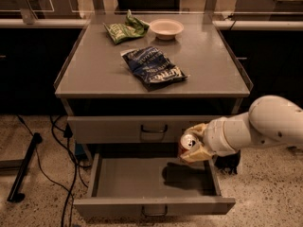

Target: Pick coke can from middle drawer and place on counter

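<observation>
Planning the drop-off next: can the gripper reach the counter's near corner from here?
Probably yes. The gripper holds the coke can above the middle drawer, well below the counter; that corner is bare, the blue chip bag lying further in.

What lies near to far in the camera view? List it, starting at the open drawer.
middle drawer → coke can, clamped in the gripper above the drawer's right side → upper drawer front → blue chip bag on the counter → white bowl. The green chip bag sits level with the bowl, so it is left out.
</observation>
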{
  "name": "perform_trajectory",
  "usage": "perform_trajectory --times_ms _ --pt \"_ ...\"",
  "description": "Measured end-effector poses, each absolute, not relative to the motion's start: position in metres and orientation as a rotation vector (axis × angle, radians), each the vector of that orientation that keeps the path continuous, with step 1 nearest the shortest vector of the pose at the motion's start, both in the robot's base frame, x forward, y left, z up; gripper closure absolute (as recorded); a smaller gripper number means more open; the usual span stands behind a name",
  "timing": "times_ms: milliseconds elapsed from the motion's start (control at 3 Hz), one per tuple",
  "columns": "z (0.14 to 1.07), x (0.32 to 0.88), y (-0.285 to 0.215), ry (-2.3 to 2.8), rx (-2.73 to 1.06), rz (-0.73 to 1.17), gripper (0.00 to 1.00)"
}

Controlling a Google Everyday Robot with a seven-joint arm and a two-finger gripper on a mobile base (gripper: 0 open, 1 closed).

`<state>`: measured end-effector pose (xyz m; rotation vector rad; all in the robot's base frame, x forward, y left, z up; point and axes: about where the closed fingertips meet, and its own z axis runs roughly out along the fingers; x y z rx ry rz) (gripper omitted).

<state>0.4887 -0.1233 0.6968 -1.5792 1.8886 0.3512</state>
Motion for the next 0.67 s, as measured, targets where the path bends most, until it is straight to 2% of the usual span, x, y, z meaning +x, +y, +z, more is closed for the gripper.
perform_trajectory --times_ms 667 --pt "0.853 0.507 -0.16 1.988 -1.557 0.375 1.0"
